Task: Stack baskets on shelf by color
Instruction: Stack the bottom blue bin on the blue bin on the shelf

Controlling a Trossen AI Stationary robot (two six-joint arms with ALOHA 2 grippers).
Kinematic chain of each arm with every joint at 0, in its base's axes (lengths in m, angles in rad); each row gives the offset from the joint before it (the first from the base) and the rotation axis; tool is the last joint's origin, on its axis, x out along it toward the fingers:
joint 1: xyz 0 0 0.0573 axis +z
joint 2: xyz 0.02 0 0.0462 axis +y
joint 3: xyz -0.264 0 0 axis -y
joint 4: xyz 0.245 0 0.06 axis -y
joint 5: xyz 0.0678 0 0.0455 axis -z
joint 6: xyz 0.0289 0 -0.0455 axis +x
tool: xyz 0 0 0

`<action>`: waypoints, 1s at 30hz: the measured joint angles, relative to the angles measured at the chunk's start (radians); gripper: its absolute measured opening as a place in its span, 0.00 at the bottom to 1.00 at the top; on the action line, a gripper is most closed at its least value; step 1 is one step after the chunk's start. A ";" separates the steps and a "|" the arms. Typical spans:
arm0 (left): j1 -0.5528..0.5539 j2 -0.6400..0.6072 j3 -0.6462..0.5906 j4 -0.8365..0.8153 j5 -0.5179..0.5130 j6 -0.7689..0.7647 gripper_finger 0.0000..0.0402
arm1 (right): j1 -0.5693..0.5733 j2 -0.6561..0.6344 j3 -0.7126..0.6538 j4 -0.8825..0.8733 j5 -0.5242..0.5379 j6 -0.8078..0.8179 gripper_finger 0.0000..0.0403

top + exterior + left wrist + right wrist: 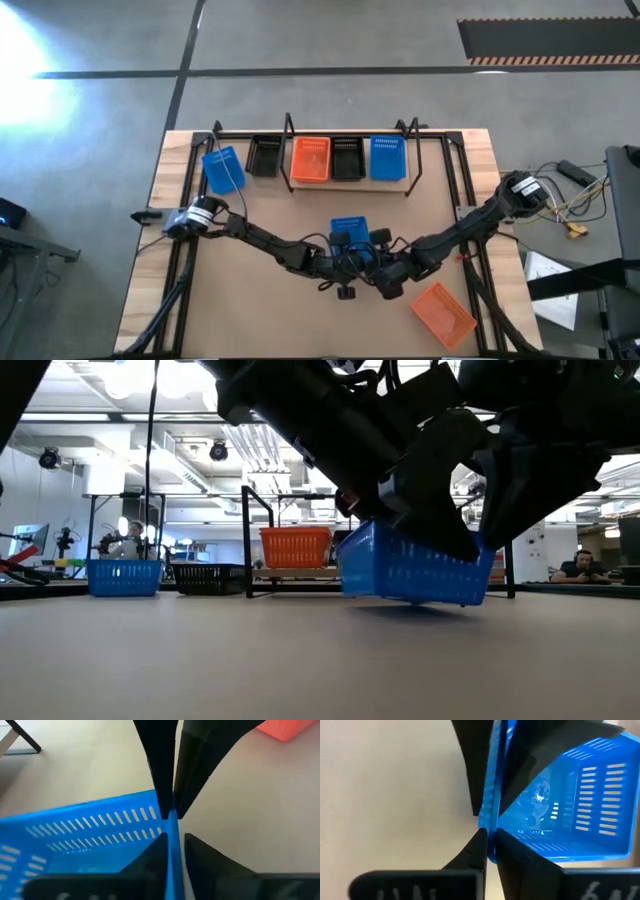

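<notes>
Hanging just above the brown worktop [250, 310] near its middle, the blue perforated plastic basket [415, 570] is tilted, one end lower than the other in the low view. Both arms grip it at once: the left gripper [170, 827] has its fingers pinching one blue wall edge, and the right gripper [490, 832] has its fingers pinching another wall of the same basket.

Farther back, the light wooden shelf with black wire posts [330, 185] carries an orange basket [311, 159], a black basket [347, 157] and a blue basket [388, 158] in a row; another black basket stands on the worktop left of the shelf. A second loose blue basket [223, 168] lies at the shelf's left end, and a loose orange basket [443, 312] sits near the front right corner.

The risk, as I judge it, lies in the shared hold: if the two arms move unevenly, the thin wall could flex or slip from one pinch, and the tilted basket could swing, drop, or catch a wire post on the way to its blue partner.
</notes>
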 joint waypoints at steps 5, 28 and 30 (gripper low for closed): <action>0.001 -0.039 -0.002 0.001 0.008 0.007 0.32 | 0.022 0.005 -0.012 0.007 0.026 0.035 0.03; -0.143 -0.356 -0.169 -0.291 -0.303 -0.154 0.52 | 0.178 -0.187 0.137 -0.482 0.275 0.310 0.02; -0.152 -0.356 -0.177 -0.250 -0.305 -0.185 0.52 | 0.172 -0.192 0.218 -0.589 0.307 0.313 0.02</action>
